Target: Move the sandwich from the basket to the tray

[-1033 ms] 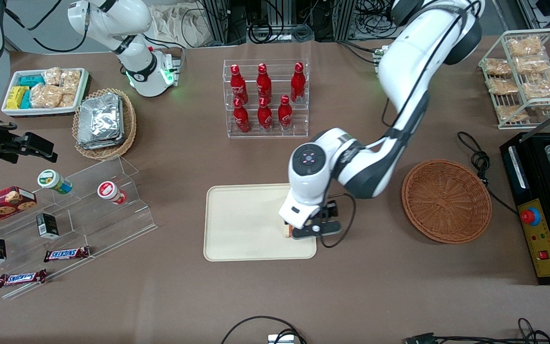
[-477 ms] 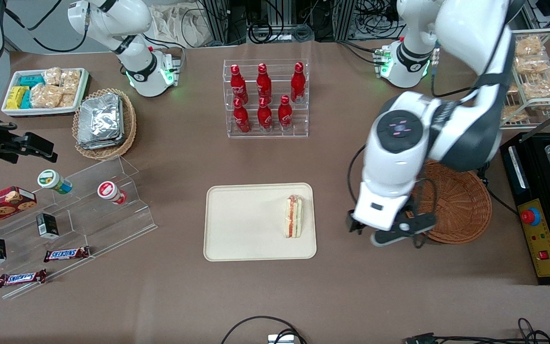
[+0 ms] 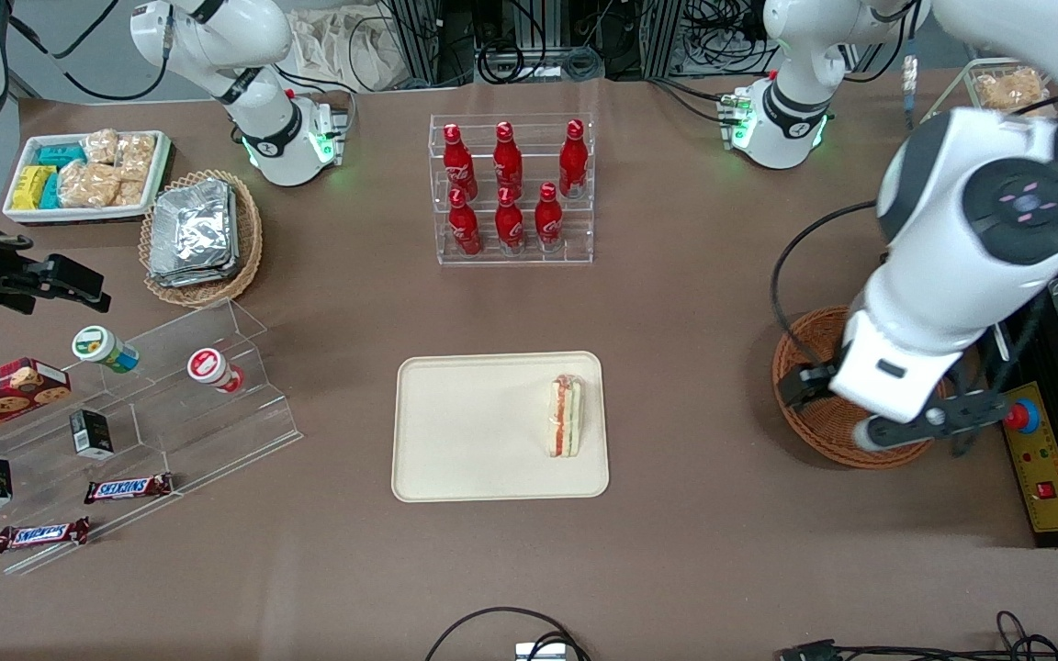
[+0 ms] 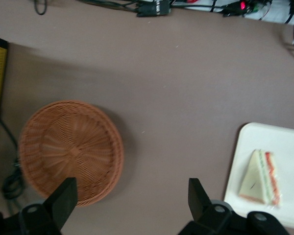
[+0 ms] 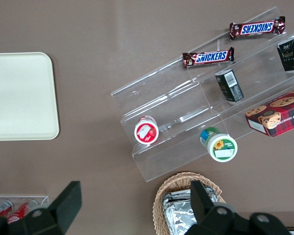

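The gripper (image 4: pixel 130 200) hangs high above the table near the working arm's end, its two fingers (image 4: pixel 63 198) spread wide with nothing between them; in the wrist view bare brown table shows through the gap. In the front view the gripper (image 3: pixel 910 424) sits over the basket (image 3: pixel 809 404), covering its part nearest the working arm's end. The left arm (image 3: pixel 970 239) is folded back, its big white forearm raised above the basket and its wrist pointing straight down. This basket (image 4: pixel 71 152) is round, reddish-brown wicker, and holds nothing (its woven floor shows whole from the wrist camera). One sandwich (image 3: pixel 566 415) stands on the one tray (image 3: pixel 455 431), upright, close to the tray's rim on the side toward the basket; its red and green filling edge faces up, and it is well apart from the gripper. The same sandwich (image 4: pixel 259 178) and tray (image 4: pixel 284 139) appear in the wrist view. Farther from the front camera stands a clear rack (image 3: pixel 511 188) with six red bottles, three in each row. Toward the parked arm's end a clear stepped stand (image 3: pixel 171 404) carries two Snickers bars (image 3: pixel 128 487) and two round cups (image 3: pixel 213 369).
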